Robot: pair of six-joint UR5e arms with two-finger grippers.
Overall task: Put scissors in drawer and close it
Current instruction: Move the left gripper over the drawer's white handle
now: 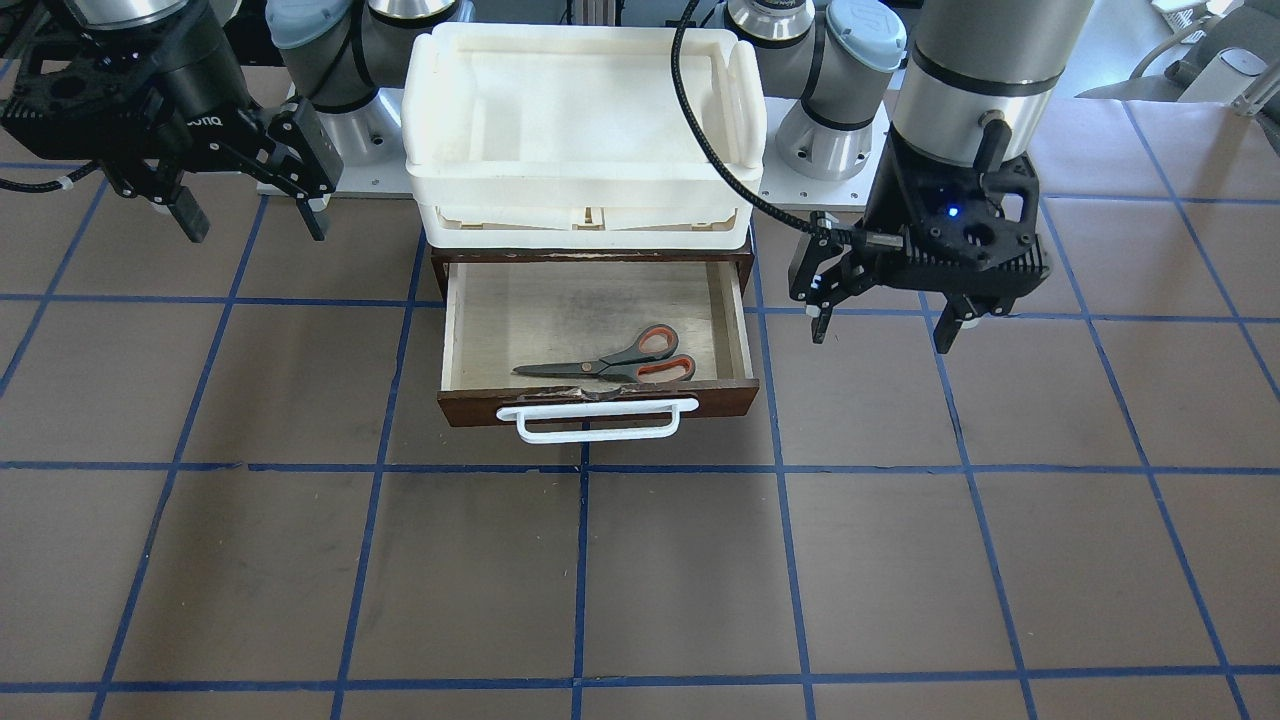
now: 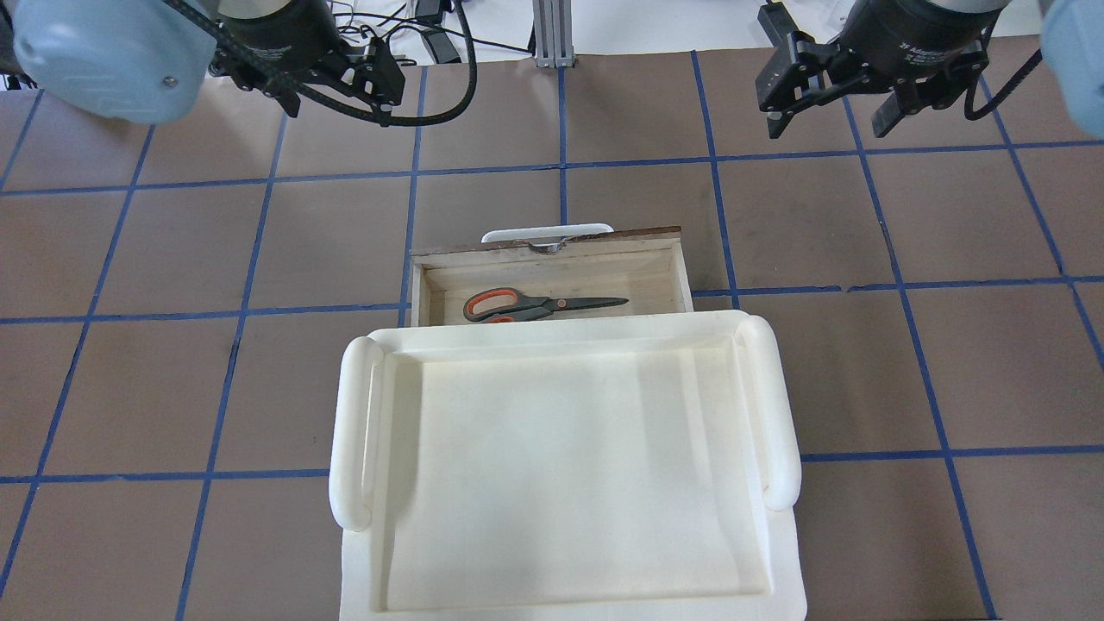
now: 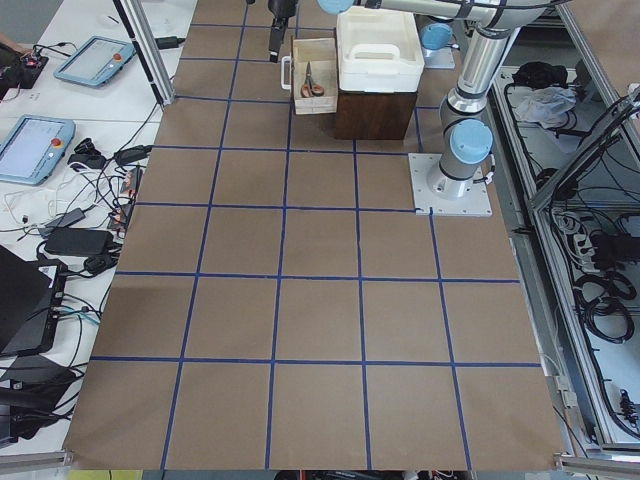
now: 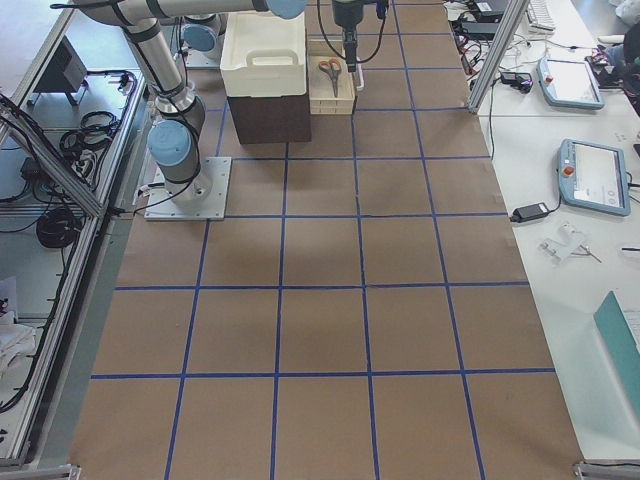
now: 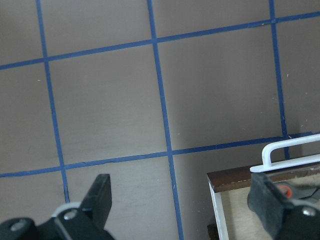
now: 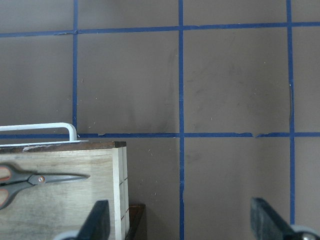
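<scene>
Both tools, the left tool (image 1: pixel 875 315) and the right tool (image 1: pixel 250 215), hang with fingers apart and empty on either side of the drawer (image 1: pixel 597 400). That suggests the placing is done: the scissors (image 1: pixel 615 362) lie flat inside near its front, at the worktop's (image 1: pixel 640 580) robot-side edge. Only closing remains, likely a push on the white handle (image 1: pixel 597 420).

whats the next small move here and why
Probably bring one gripper, say the left gripper, down in front of the white handle to push the drawer shut. The scissors already lie flat inside the open drawer, and both grippers, the right gripper too, are open and empty.
</scene>
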